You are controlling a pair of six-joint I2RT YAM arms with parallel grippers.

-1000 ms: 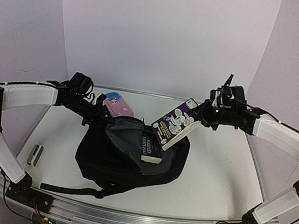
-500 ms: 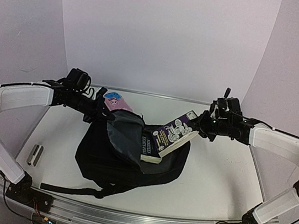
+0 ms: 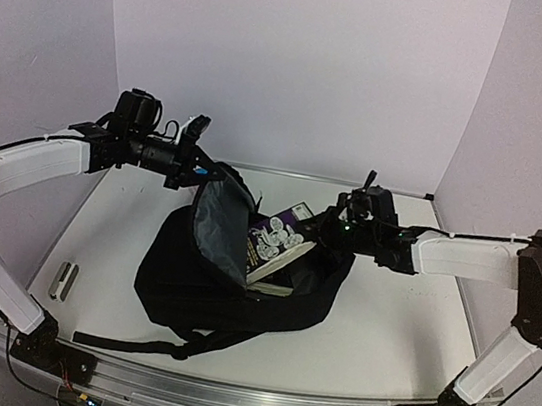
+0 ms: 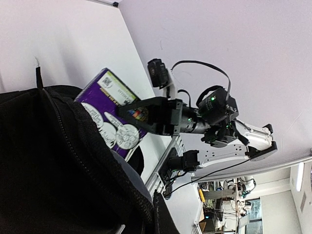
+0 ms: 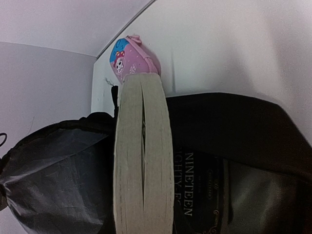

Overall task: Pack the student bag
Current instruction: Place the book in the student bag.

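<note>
**A floppy bag needs its mouth held open**

The student bag (image 3: pixel 178 291) lies in the middle of the bench (image 3: pixel 396 322), between the two arms. It is big, black and made of soft cloth, so I think it will sag and fold shut if nothing holds it up. It looks light by itself and will get heavier as books go in. The best place to take hold looks like the rim by the zip, or a strap. The loose cloth in the middle would just bunch up.

The left gripper (image 3: pixel 199 161) is pinched tight on the top rim of the bag's mouth. It holds the rim up high, so the grey lining shows.

The right gripper (image 3: pixel 319 232) is clamped on the end of a purple book (image 3: pixel 275 244). The book leans down into the open mouth. It looks stiff and flat, so it should slide easily on the smooth lining.

A dark book (image 5: pixel 195 195) lies inside the bag. A pink pouch (image 5: pixel 131 58) sits on the bench behind the bag.

If the rim slips free, the flap could drop onto the book.
</note>
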